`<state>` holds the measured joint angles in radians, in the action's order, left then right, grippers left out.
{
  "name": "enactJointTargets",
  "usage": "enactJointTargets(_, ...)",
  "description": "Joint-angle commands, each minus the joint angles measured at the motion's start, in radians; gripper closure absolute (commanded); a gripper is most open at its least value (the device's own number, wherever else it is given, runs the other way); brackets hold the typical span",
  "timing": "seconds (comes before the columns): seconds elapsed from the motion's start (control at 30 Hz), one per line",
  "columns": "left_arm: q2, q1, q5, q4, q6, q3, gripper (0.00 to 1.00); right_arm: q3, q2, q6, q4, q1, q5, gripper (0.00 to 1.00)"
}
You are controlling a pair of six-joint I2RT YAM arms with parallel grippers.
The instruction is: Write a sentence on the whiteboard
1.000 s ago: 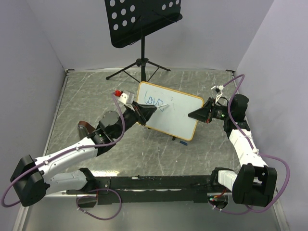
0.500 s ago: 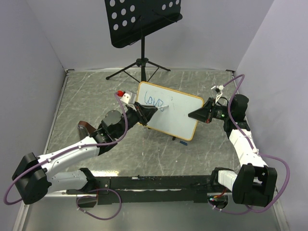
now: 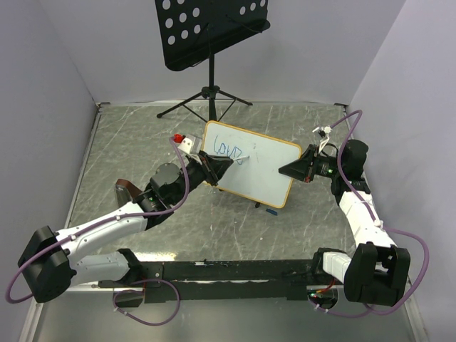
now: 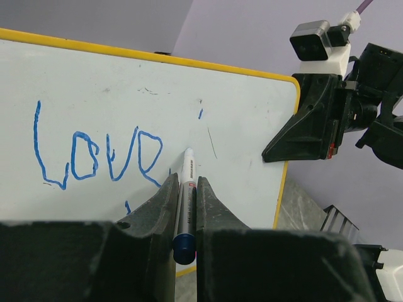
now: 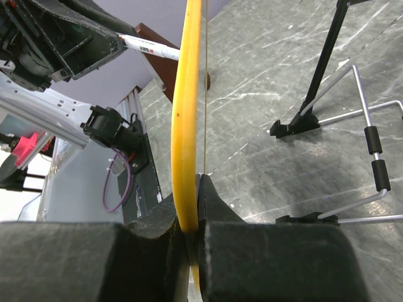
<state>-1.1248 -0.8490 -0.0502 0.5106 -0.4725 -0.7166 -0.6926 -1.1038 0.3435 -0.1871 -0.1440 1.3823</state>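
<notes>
The whiteboard (image 3: 260, 167) stands tilted mid-table, white with a yellow frame (image 4: 157, 56). Blue letters "love" (image 4: 94, 157) are written at its upper left, also seen from above (image 3: 229, 152); a small blue stroke (image 4: 128, 206) sits below them. My left gripper (image 4: 184, 189) is shut on a white marker (image 4: 186, 176) with a blue end cap; its tip is at the board just right of the "e". My right gripper (image 5: 192, 189) is shut on the board's right edge (image 5: 187, 94), seen edge-on. From above, the left gripper (image 3: 217, 169) and right gripper (image 3: 291, 169) flank the board.
A black perforated music stand (image 3: 211, 28) on a tripod stands at the back. The board's wire feet (image 5: 371, 163) rest on the grey marbled floor. A small blue cap (image 3: 270, 211) lies in front of the board. A brown block (image 3: 125, 191) lies at left.
The left arm has shifted slightly; the marker tip stays near the end of "love". The right arm and board have not moved.
</notes>
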Motion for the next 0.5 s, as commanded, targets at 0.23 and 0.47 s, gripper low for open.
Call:
enactJointTargets(0.23,-0.007,0.005,0.001,0.045,0.012,-0.043,0.99,-0.013,0.019,0.0,-0.081,0.003,0.05,1.0)
enactJointTargets(0.47,-0.033,0.007,0.016,0.057,0.008,-0.063,0.99,-0.013,0.025,0.002,-0.084,0.003,0.052,1.0)
